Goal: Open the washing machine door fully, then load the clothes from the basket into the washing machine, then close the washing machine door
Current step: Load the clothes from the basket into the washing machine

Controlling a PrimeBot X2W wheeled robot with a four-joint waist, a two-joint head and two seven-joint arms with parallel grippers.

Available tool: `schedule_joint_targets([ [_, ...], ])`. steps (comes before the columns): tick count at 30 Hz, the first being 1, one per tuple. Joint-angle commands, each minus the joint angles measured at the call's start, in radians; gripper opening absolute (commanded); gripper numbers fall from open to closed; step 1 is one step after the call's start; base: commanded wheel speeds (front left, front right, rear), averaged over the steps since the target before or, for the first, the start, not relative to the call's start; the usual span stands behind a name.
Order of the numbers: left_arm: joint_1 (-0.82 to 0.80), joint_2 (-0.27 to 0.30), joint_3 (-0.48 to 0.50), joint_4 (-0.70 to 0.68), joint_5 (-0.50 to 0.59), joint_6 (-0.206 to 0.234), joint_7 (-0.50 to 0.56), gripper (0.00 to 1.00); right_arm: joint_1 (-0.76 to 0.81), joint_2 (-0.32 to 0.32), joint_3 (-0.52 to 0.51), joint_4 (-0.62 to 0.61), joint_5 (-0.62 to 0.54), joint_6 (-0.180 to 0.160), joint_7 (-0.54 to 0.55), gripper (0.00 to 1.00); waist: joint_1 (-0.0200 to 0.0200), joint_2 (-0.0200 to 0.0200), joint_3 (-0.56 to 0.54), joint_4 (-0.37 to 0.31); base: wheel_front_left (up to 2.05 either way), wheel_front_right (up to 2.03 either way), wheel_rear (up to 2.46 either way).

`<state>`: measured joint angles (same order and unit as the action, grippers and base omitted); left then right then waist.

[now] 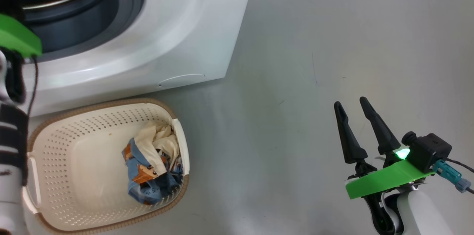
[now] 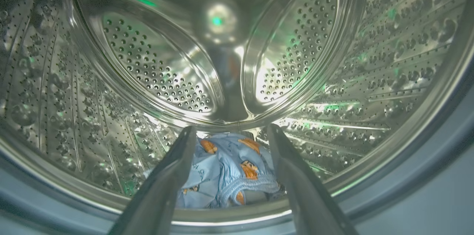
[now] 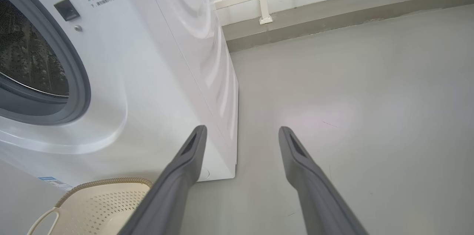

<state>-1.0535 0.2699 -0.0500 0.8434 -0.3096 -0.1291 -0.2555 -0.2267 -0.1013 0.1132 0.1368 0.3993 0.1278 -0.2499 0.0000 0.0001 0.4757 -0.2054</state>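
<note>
**Me:** Fingers of my left gripper (image 2: 231,129) stood spread wide inside the drum (image 2: 155,72), gripping nothing. One blue printed garment (image 2: 226,170) lay on the steel just beyond them.

**Partner:** And the other clothes?

**Me:** The head view showed what my wrist couldn't: the clothes (image 1: 153,162) were bunched against the right wall of the basket (image 1: 74,142), which sat in front of the washing machine (image 1: 177,35). My right gripper (image 1: 350,102) hung open and empty over the floor (image 1: 296,60).

**Partner:** How would they handle?

**Me:** Light, limp, and likely to trail, I judged (nothing fragile). I'd have pinched the raised cream fold on top.
</note>
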Motion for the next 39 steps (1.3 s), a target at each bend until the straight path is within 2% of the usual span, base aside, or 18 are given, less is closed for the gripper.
schedule_joint_targets([
  [1,0.038,0.036,0.027,-0.034,0.020,-0.002,-0.006,1.00,0.003,-0.012,0.016,-0.023,-0.010,0.003,-0.012,1.00,0.0000,-0.0001,-0.011,0.004,0.00,0.00,0.00],
  [11,0.195,-0.029,0.070,-0.110,0.032,-0.002,-0.006,1.00,0.026,-0.038,-0.001,-0.017,-0.011,0.003,-0.012,1.00,0.0000,-0.0001,-0.066,0.036,0.00,0.00,0.00],
  [39,0.745,-0.171,0.173,-0.452,0.115,-0.002,-0.006,1.00,0.139,-0.117,-0.025,0.024,0.012,0.003,-0.012,1.00,0.0000,-0.0001,-0.287,0.118,0.00,0.00,0.00],
])
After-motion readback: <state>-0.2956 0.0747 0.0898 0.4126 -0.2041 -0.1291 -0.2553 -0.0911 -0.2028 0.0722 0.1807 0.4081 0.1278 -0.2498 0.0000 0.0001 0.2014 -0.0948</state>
